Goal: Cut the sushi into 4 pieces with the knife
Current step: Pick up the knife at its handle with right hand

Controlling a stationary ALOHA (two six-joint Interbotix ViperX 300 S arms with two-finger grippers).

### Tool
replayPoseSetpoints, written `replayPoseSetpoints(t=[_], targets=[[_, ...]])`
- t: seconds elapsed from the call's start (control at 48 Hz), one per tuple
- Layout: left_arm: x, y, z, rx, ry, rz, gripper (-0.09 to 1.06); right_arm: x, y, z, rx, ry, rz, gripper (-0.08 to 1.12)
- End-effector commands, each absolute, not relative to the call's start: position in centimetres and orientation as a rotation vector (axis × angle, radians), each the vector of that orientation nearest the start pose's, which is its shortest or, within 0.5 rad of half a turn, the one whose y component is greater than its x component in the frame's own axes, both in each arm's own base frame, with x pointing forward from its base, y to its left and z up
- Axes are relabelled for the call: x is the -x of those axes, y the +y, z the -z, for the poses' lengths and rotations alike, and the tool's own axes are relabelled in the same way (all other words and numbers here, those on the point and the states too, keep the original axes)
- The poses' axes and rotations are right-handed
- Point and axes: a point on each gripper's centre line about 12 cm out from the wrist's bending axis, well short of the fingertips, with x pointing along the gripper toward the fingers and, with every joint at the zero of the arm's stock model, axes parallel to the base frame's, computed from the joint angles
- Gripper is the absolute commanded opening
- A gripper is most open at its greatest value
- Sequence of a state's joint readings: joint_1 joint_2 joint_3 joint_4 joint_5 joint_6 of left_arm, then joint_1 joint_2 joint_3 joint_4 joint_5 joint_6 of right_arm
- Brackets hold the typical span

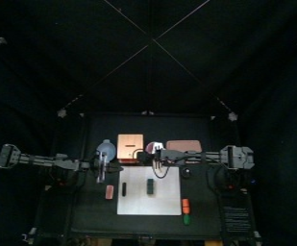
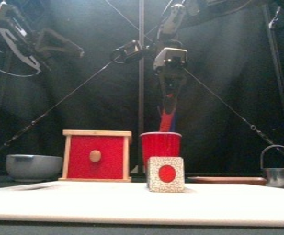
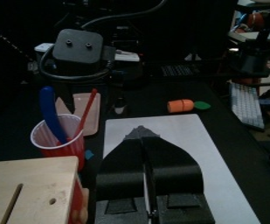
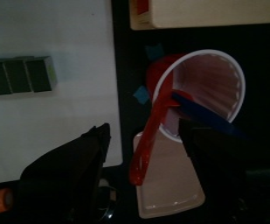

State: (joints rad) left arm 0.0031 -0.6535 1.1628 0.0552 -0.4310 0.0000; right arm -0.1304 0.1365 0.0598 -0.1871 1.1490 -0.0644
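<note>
The dark green sushi roll (image 1: 151,188) lies whole on the white cutting board (image 1: 136,197); its end with a red centre faces the front view (image 2: 166,174). Behind it stands the red cup (image 2: 160,147) holding a blue knife (image 3: 51,114) and a red knife (image 4: 155,131). My right gripper (image 4: 145,136) hangs over the cup, open, with the red knife's handle between its jaws and touching neither. In the front view the red knife (image 2: 166,108) rises from the cup to that gripper (image 2: 169,75). My left gripper (image 3: 147,140) is shut and empty, above the board's left side.
The wooden box with a red drawer front (image 2: 96,156) stands just left of the cup. A blue-grey bowl (image 2: 34,166) is at far left, a metal pail (image 2: 279,173) at far right, and a pink tray (image 1: 183,146) is behind. An orange toy (image 3: 180,106) lies past the board.
</note>
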Motion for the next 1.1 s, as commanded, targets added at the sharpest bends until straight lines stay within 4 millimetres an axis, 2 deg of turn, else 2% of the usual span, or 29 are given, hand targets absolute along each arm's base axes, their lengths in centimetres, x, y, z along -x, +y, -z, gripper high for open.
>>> replayPoseSetpoints(t=[0.021, 0.188, 0.312, 0.479, 0.771, 0.979, 1.104], targets=[[-24.6, -0.2, -25.1, -0.048, 0.06, 0.021, 0.06, -41.5, -8.0, -25.9, 0.163, 1.327, 0.181, 0.94], [-24.6, -0.2, -24.9, -0.046, 0.063, 0.02, 0.06, -41.4, -8.5, -25.6, 0.169, 1.343, 0.193, 0.91], [-24.5, -0.2, -24.8, -0.048, 0.066, 0.021, 0.06, -41.5, -8.7, -25.5, 0.168, 1.345, 0.194, 0.84], [-24.5, -0.2, -24.9, -0.048, 0.065, 0.02, 0.06, -41.4, -8.8, -25.0, 0.17, 1.361, 0.193, 0.68], [-24.5, -0.2, -24.9, -0.048, 0.065, 0.02, 0.06, -41.6, -9.6, -25.5, 0.194, 1.352, 0.218, 0.36], [-24.5, -0.2, -24.9, -0.052, 0.064, 0.02, 0.06, -41.5, -9.7, -27.5, 0.187, 1.34, 0.233, 0.17], [-24.5, -0.2, -24.8, -0.052, 0.066, 0.02, 0.06, -40.7, -9.7, -30.8, 0.178, 1.299, 0.254, 0.12]])
